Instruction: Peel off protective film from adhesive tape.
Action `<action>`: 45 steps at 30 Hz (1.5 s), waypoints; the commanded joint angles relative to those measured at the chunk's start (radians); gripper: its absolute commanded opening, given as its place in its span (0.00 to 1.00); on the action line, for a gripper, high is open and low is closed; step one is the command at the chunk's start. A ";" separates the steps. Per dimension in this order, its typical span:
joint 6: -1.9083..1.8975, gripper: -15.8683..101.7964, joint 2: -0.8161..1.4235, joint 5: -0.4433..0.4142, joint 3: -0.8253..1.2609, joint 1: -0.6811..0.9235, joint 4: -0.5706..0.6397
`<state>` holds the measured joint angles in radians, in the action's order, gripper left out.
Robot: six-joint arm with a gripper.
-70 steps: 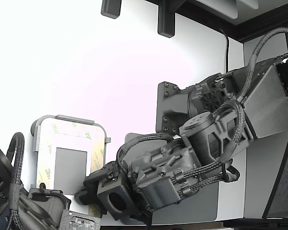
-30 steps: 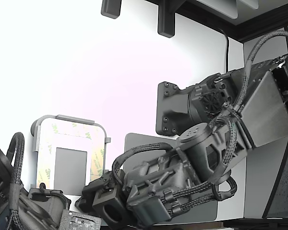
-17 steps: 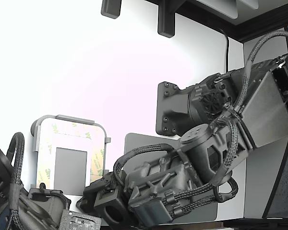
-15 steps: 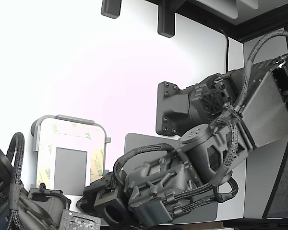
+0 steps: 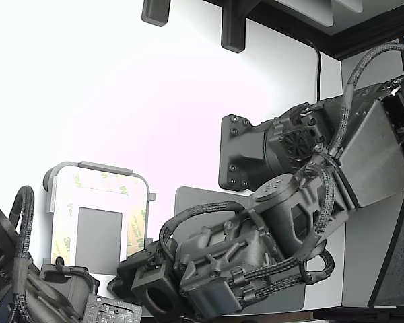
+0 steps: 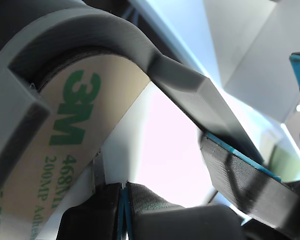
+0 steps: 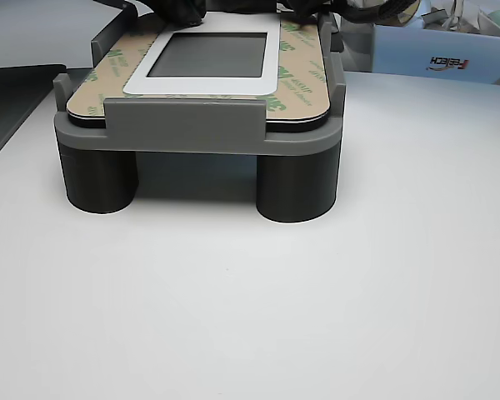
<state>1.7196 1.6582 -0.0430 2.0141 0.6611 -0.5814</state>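
The protective film, lower left of the exterior view, lies flat in its grey tray on the white surface. The gripper has dipped to the film's near corner since two seconds ago. Peeling has not begun; whether the fingers are closed on anything cannot be told.

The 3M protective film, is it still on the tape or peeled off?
Still on: the protective film lies flat around the frame in the grey tray, no lifted strip visible.
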 commanded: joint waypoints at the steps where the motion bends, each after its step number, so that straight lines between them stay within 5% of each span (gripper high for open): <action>1: -0.002 0.05 0.023 0.008 -0.028 -0.006 0.000; 45: -0.054 0.07 0.002 0.023 -0.095 -0.015 -0.055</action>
<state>1.6628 1.6352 -0.0230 1.9466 0.6611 -0.6397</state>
